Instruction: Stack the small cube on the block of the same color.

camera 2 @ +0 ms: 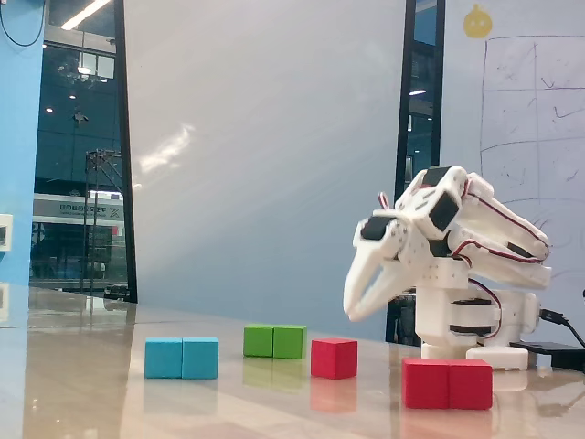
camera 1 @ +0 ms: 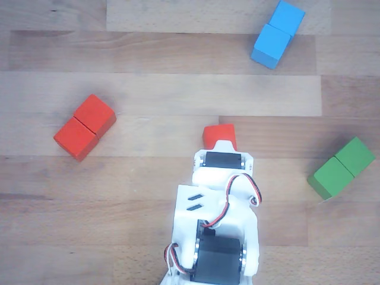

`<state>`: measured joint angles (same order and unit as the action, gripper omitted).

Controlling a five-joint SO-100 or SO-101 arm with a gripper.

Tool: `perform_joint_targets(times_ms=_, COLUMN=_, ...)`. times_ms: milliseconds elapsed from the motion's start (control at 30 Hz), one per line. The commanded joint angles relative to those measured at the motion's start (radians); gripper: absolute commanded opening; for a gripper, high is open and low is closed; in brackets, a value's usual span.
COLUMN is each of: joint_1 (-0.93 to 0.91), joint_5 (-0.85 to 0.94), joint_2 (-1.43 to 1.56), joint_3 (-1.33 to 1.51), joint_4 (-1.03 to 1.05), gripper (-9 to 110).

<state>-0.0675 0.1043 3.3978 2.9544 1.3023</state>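
The small red cube [camera 2: 334, 358] rests on the table between the green and red blocks. In the other view the small cube [camera 1: 218, 135] peeks out just beyond the arm's wrist, partly covered by it. The red oblong block [camera 1: 85, 127] lies apart to the left there, and in the fixed view the red block [camera 2: 447, 383] sits nearest the camera, right of the cube. My gripper [camera 2: 352, 314] hangs above and slightly right of the cube, pointing down-left, its fingertips together with nothing held. The other view hides the fingers under the arm.
A blue oblong block [camera 2: 182, 358] lies left, shown far right-of-centre as the blue block [camera 1: 277, 34] in the other view. A green oblong block [camera 2: 274, 341] sits behind the cube, and the green block [camera 1: 341, 167] is at the right in the other view. The arm's base [camera 2: 466, 320] stands at the right.
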Motion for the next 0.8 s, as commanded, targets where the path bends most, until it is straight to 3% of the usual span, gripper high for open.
perform_joint_targets(times_ms=0, joint_1=-0.023, joint_5=0.006, joint_2=-0.127, joint_3=-0.252, joint_4=0.000, gripper=0)
perform_joint_targets(times_ms=433, joint_1=-0.114, joint_5=0.008, joint_2=-0.943, joint_3=-0.983, joint_4=0.003, gripper=0)
perform_joint_targets(times_ms=767, joint_1=-0.141, joint_5=0.012, joint_2=-1.304, joint_3=-1.085, joint_4=0.149, gripper=0)
